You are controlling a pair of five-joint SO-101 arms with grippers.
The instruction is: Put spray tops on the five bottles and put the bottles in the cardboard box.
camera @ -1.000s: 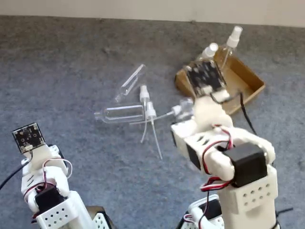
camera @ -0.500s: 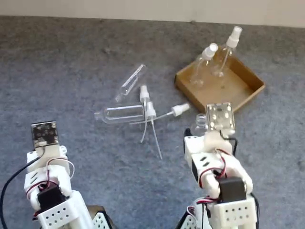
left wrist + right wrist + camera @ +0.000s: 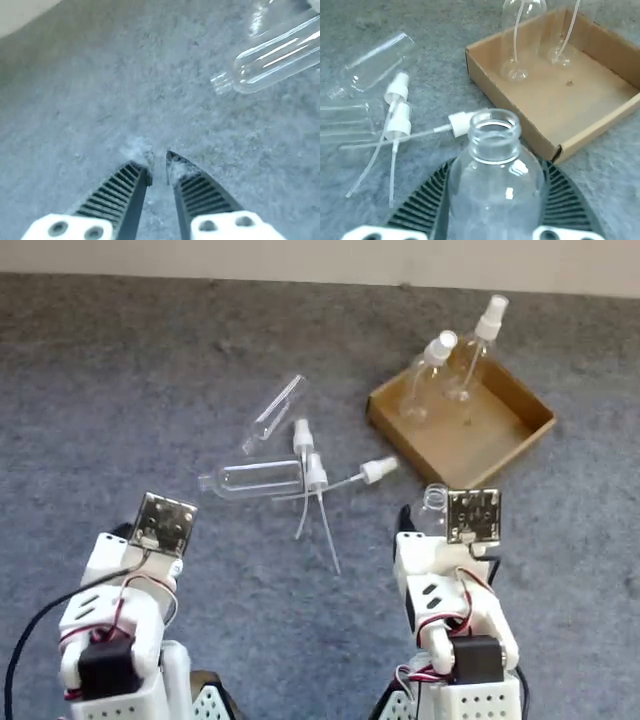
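Note:
My right gripper (image 3: 496, 169) is shut on a clear uncapped bottle (image 3: 495, 145), held upright over the carpet just short of the cardboard box (image 3: 600, 125). In the high view this bottle (image 3: 432, 500) stands in front of the box (image 3: 385, 418). Two bottles with spray tops (image 3: 428, 372) (image 3: 474, 344) stand in the box. Two bare bottles (image 3: 250, 480) (image 3: 272, 410) lie on the carpet. Three loose spray tops (image 3: 303, 435) (image 3: 316, 472) (image 3: 378, 470) lie between them and the box. My left gripper (image 3: 159, 162) is shut and empty, low over the carpet, short of the nearer lying bottle (image 3: 275, 55).
Grey carpet (image 3: 150, 370) covers the table. A pale wall strip (image 3: 300, 255) runs along the far edge. Bare carpet lies left of the lying bottles and right of the box.
My right arm has drawn back from the box towards the near edge, holding the uncapped bottle. My left arm has swung right and forward, towards the lying bottles.

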